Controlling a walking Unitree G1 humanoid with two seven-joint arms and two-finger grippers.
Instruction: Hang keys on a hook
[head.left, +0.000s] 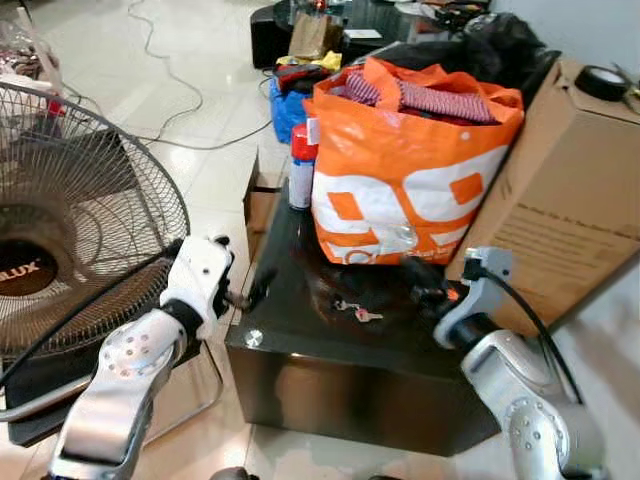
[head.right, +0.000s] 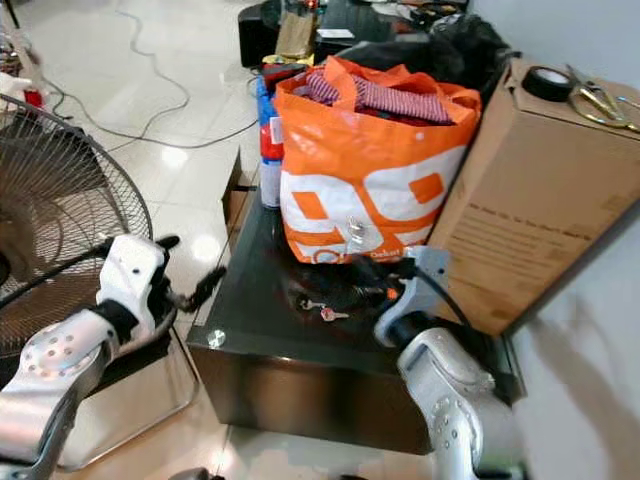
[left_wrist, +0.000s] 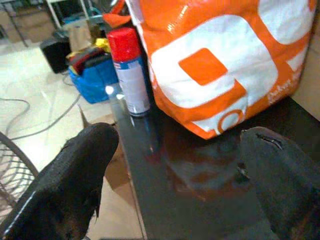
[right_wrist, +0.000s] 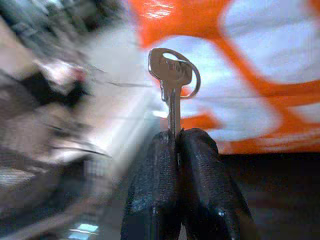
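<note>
Right gripper (right_wrist: 175, 150) pinches our key (right_wrist: 172, 82) by the blade tip, over the black table's (head.left: 300, 345) front edge — shallow bite, so we lift slowly; left gripper (left_wrist: 175, 175) gapes idle.

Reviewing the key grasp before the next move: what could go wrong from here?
1. The right gripper pinches the key only by its blade tip, with the head and ring standing free above the fingers; it may pivot or slip out.
2. The right gripper works close in front of the orange bag; a swing could snag it.
3. The spray can stands at the black table edge; the bag could nudge it off.
</note>
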